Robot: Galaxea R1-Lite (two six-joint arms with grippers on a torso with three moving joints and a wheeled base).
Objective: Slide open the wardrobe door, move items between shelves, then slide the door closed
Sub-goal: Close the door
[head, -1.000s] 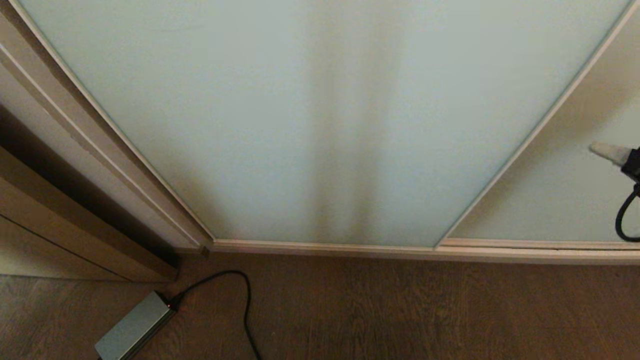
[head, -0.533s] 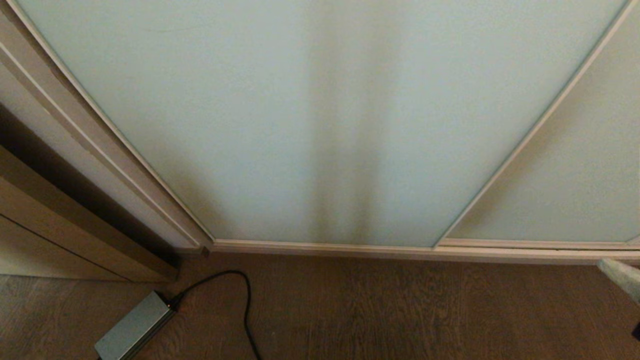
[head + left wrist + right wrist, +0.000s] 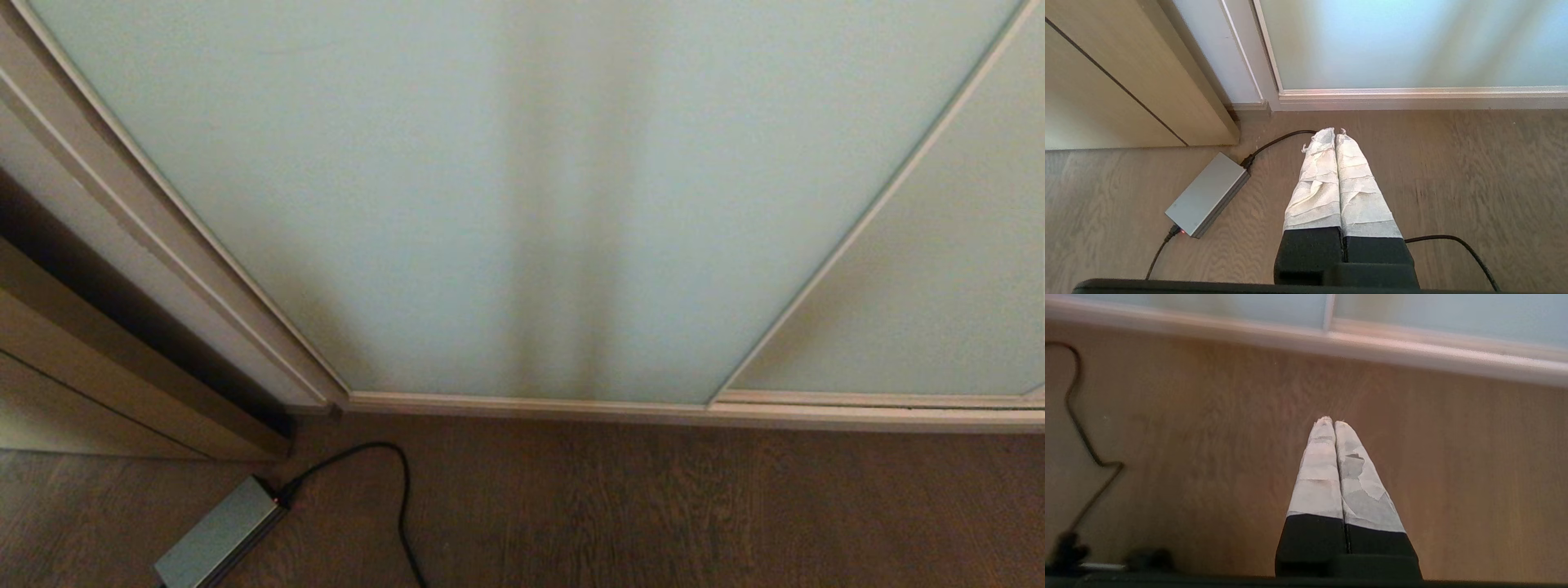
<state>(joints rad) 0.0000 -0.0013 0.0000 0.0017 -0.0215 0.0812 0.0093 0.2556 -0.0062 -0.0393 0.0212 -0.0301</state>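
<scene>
The sliding wardrobe door (image 3: 522, 188), a pale green frosted panel in a thin cream frame, fills the head view and stands closed, its left edge against the cream jamb (image 3: 122, 220). A second panel (image 3: 955, 278) lies behind it at the right. The shelves are hidden behind the glass. Neither arm shows in the head view. My left gripper (image 3: 1334, 131) hangs shut and empty above the wood floor near the door's lower left corner (image 3: 1280, 92). My right gripper (image 3: 1333, 421) is also shut and empty, pointing down at the floor before the doors' bottom rail (image 3: 1412, 347).
A grey power brick (image 3: 219, 541) with a black cable (image 3: 400, 490) lies on the brown wood floor (image 3: 694, 506) at the front left. A brown wooden door frame (image 3: 106, 384) stands at the far left.
My right gripper, seen at the head view's right edge a second ago, moved sideways and left that view. The door has not moved.
</scene>
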